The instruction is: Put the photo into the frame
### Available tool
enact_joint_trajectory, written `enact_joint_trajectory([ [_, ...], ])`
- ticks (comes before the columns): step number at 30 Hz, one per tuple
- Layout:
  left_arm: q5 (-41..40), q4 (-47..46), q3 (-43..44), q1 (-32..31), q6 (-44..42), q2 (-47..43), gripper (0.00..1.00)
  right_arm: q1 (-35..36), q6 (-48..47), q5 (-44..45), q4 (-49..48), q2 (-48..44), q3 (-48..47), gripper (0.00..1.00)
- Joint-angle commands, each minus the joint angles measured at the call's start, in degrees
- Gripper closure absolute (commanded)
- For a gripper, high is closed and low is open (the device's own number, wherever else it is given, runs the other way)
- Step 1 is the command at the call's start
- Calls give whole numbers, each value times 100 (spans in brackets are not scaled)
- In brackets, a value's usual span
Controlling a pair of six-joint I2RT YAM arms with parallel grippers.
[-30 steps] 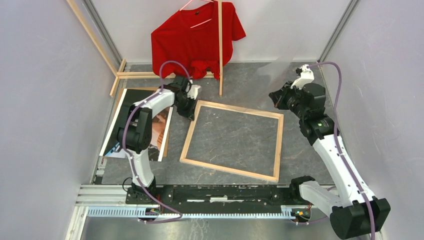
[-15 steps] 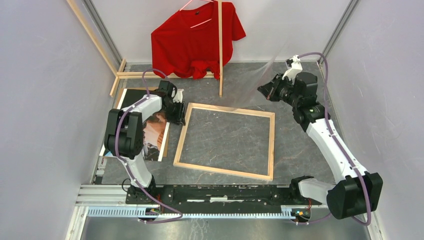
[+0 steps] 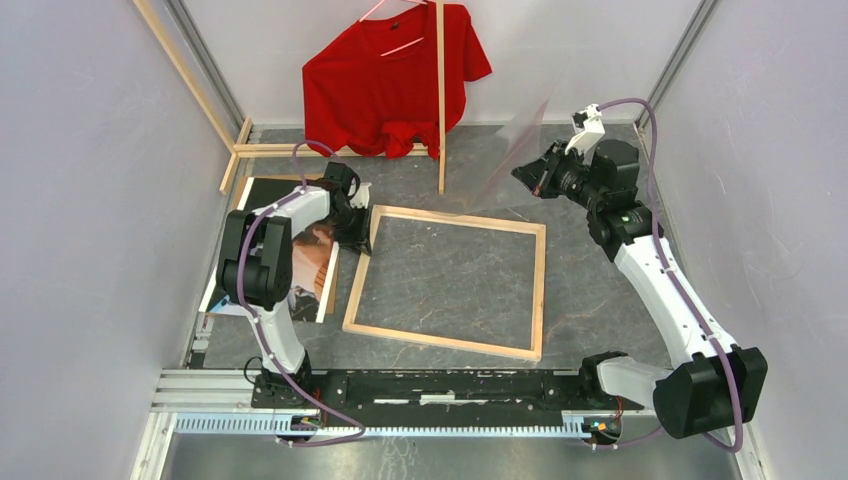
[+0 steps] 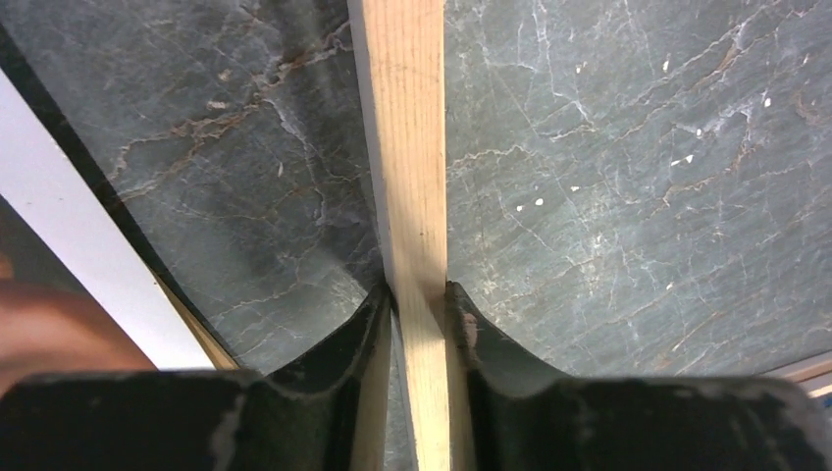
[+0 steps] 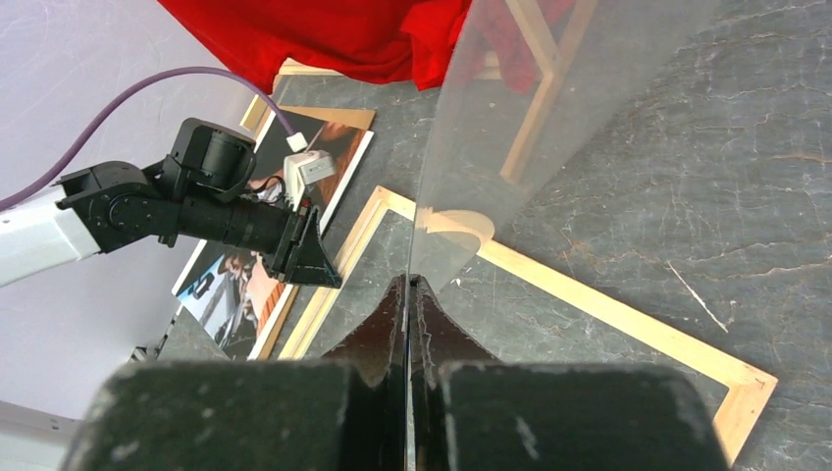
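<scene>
The frame [image 3: 440, 341] lies flat mid-table, pale wood face up and open in the middle. My left gripper [image 3: 357, 233] is shut on its left rail near the far left corner; in the left wrist view the fingers [image 4: 365, 329] pinch the wooden rail [image 4: 402, 147]. The photo [image 3: 310, 262] lies face up at the left, partly under my left arm, on a brown cardboard sheet [image 3: 333, 282]. Its white border [image 4: 78, 265] shows in the left wrist view. My right gripper [image 3: 525, 178] is shut on the edge of a clear sheet [image 5: 549, 88], held upright above the frame's far right side.
A red shirt [image 3: 390, 80] hangs on a wooden rack at the back; one rack pole [image 3: 440, 100] stands just behind the frame's far edge and the rack's base bars [image 3: 280, 150] lie at the back left. Walls close in left, right and behind.
My left gripper has dragged the frame to the left, toward the photo. My right gripper has carried the clear sheet up and slightly left.
</scene>
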State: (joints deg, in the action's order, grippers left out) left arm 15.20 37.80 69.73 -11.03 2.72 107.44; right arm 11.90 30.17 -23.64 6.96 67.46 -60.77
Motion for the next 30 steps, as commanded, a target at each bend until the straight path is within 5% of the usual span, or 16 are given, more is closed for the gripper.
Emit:
enact_joint_trajectory([
  [1,-280,61,-6,-14,323,288,78,21,158,-259,-426,-50,-369,100],
  [5,-370,-20,-92,4,838,345,97,24,428,-357,-652,88,-563,100],
  [11,198,-7,15,92,1428,576,98,27,627,-417,-1010,230,-736,100],
  [18,1171,-958,-952,53,2211,28,98,34,1303,-764,-1984,454,-305,100],
  [22,1264,-874,-797,4,1840,190,97,80,1628,-938,-2371,497,-194,100],
  [30,526,-339,-415,35,183,109,75,522,1974,-1314,-2463,411,-433,100],
])
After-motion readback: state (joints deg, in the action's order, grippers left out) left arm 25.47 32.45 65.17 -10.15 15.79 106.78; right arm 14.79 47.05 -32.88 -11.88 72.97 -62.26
